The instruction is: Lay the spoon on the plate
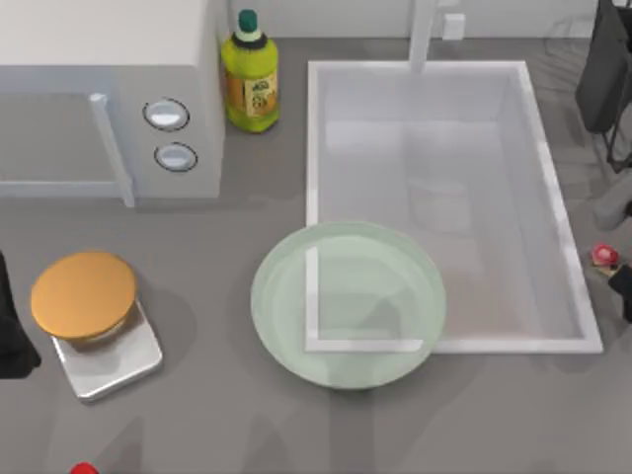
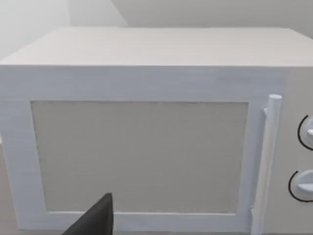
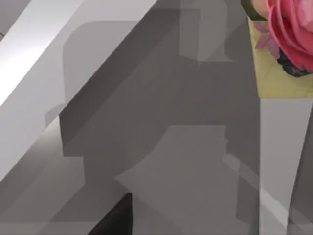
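The plate (image 1: 272, 296) is a wide pale green glass round in the middle of the table. It lies over the near left corner of the sink, whose white rim shows through the glass. The spoon's red-pink knob (image 1: 604, 257) sits at the table's right edge, just outside the sink. My right gripper (image 1: 622, 281) is dark and right beside that knob. In the right wrist view the knob (image 3: 288, 29) looks large and close, and the pale handle (image 3: 279, 156) runs away from it. My left arm (image 1: 12, 336) is parked at the left edge, facing the microwave.
A white sink (image 1: 565, 237) takes up the right half of the table. A white microwave (image 1: 109, 59) stands at the back left, with a yellow-green bottle (image 1: 249, 79) beside it. An orange disc on a steel base (image 1: 83, 294) sits at the left. A small red thing (image 1: 84, 468) lies at the near edge.
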